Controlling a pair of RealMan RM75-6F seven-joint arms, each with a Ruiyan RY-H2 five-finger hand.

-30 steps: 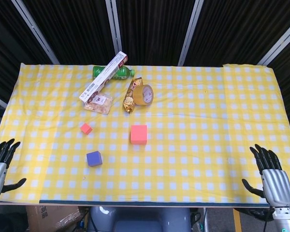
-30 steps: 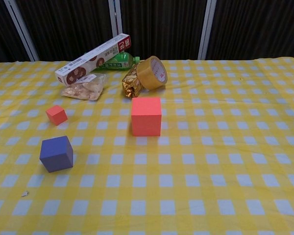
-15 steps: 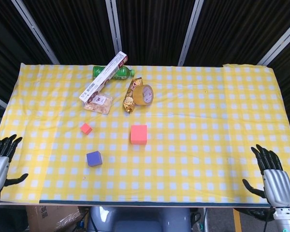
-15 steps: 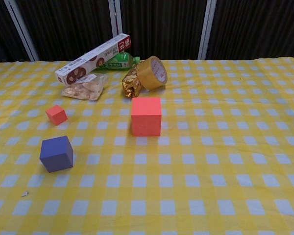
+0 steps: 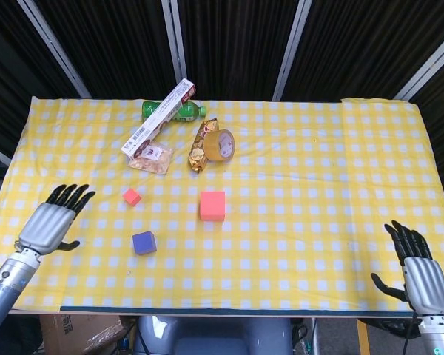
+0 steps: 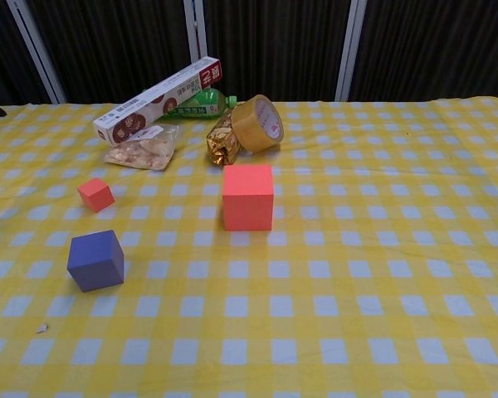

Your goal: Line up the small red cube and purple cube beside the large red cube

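Left hand (image 5: pixel 50 223): ribbed silver-grey back, black fingers and thumb, mounted on a smooth grey forearm. Right hand (image 5: pixel 420 277): same build, silver ribbed back, black fingers, grey wrist section below.

Three cubes sit on the table: one large red cube (image 5: pixel 212 205), one small red cube (image 5: pixel 132 197) to its left, and one purple cube (image 5: pixel 143 242) nearer. At the far side lie one long box (image 5: pixel 158 117), one green bottle (image 5: pixel 179 112), one clear snack bag (image 5: pixel 151 157), one gold packet (image 5: pixel 200 143) and one tape roll (image 5: pixel 222 145).
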